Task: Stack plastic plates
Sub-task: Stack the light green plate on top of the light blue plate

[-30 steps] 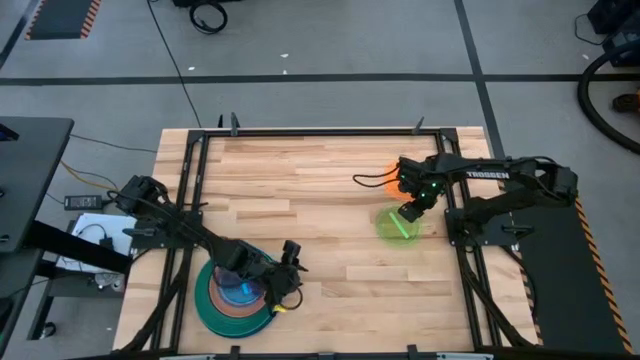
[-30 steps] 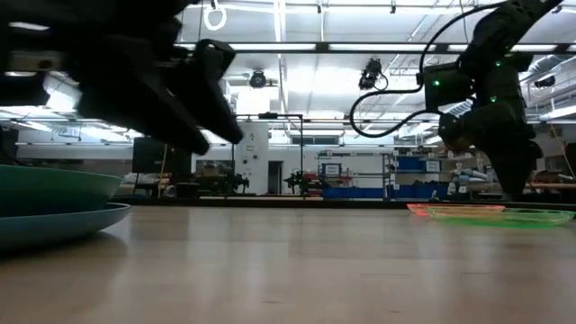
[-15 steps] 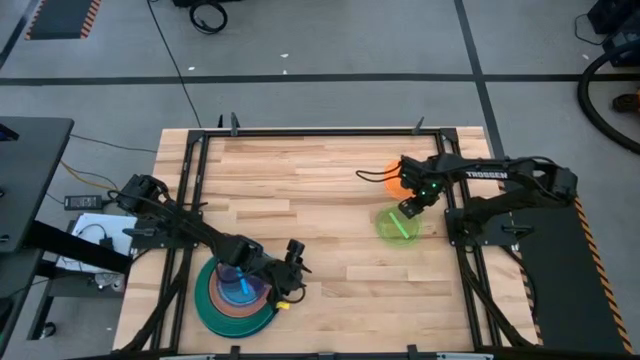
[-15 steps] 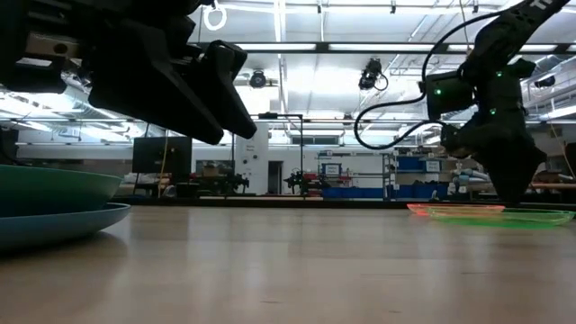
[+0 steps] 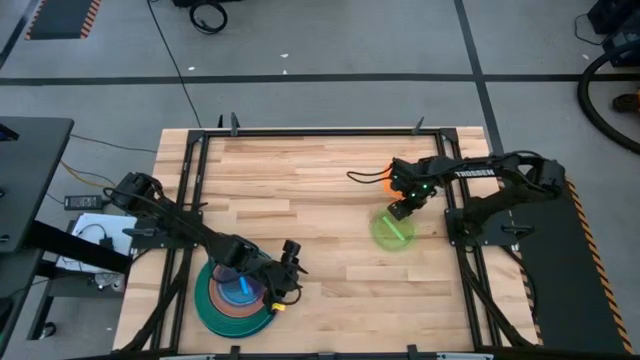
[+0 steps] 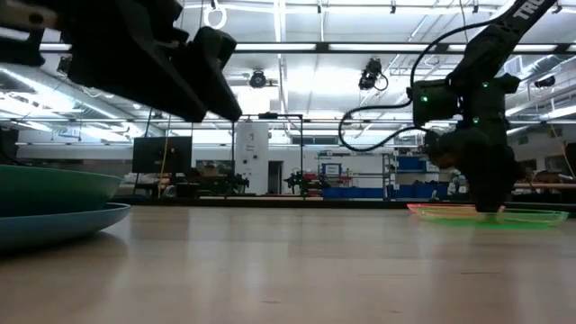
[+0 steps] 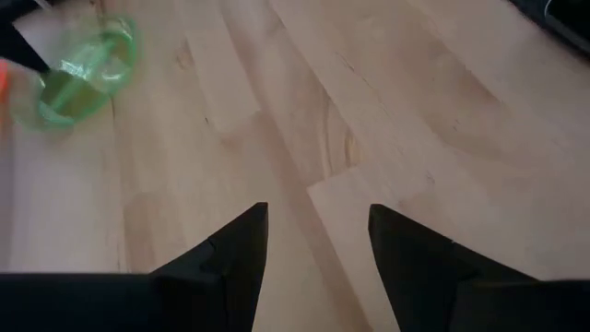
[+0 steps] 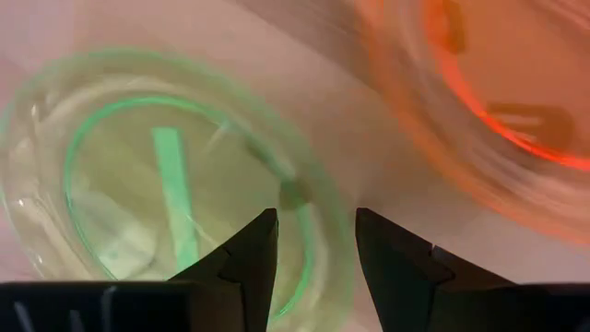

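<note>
The translucent green plate (image 5: 392,230) lies flat on the table right of centre, and the orange plate (image 5: 388,179) lies just beyond it, partly under the right arm. My right gripper (image 5: 399,209) is open and points down over the green plate's far rim; one finger is inside the plate (image 8: 138,184) and one outside. A stack of plates (image 5: 234,297) sits near the near-left corner: teal at the bottom, then tan-brown, pink and cyan. My left gripper (image 5: 286,277) hangs open just right of the stack and holds nothing. My right gripper (image 8: 316,217) comes from above with its open fingers on either side of the green plate's far rim (image 8: 318,254), next to the orange plate (image 8: 479,101). I cannot tell whether a finger touches the rim. The plate lies flat on the table.
Bare wood fills the table's middle between the stack and the green plate (image 6: 504,216). A dark metal frame (image 5: 320,131) runs round the table's edges. The orange plate (image 6: 423,208) lies close against the green one.
My right gripper has moved a little toward the table's left, coming down to the green plate's far rim. My left gripper has risen beside the stack, still open.
</note>
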`<act>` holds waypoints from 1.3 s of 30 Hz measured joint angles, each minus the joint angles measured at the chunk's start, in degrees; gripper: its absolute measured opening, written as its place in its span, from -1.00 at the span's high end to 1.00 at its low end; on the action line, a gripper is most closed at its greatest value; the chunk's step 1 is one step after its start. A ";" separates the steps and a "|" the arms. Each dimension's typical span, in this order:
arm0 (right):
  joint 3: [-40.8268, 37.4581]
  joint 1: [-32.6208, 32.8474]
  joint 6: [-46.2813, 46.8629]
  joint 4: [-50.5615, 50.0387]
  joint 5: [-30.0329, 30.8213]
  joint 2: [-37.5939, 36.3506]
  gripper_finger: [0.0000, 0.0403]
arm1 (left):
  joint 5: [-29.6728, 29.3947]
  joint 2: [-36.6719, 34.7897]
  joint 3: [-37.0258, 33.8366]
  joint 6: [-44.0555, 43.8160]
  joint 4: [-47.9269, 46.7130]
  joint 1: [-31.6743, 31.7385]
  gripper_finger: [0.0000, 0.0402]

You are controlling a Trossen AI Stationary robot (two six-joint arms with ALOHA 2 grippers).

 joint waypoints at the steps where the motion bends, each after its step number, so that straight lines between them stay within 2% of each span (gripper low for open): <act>1: 0.00 0.69 0.64 1.63 -0.78 0.31 0.22 | -0.02 -0.43 0.00 -0.01 0.09 0.00 0.02; 13: 0.00 11.45 8.07 27.79 -12.94 1.22 0.22 | -0.16 -2.10 0.02 0.10 -0.06 0.95 0.02; 18: 0.07 12.15 6.63 29.20 -13.01 1.22 0.22 | -0.21 -1.34 0.06 0.14 2.40 1.25 0.02; 24: 0.07 12.82 3.56 30.41 -7.92 1.20 0.22 | -1.45 2.66 1.99 3.05 4.37 2.09 0.02; 30: 0.04 16.34 0.18 33.76 2.58 1.20 0.22 | -5.98 6.30 5.42 10.75 4.36 3.71 0.02; 34: 0.04 19.42 -2.19 40.62 10.75 1.20 0.22 | -6.16 7.69 7.22 13.56 3.97 4.70 0.02; 39: 0.04 21.16 -7.67 51.19 18.74 1.18 0.22 | -6.13 8.22 8.79 12.73 4.14 6.01 0.02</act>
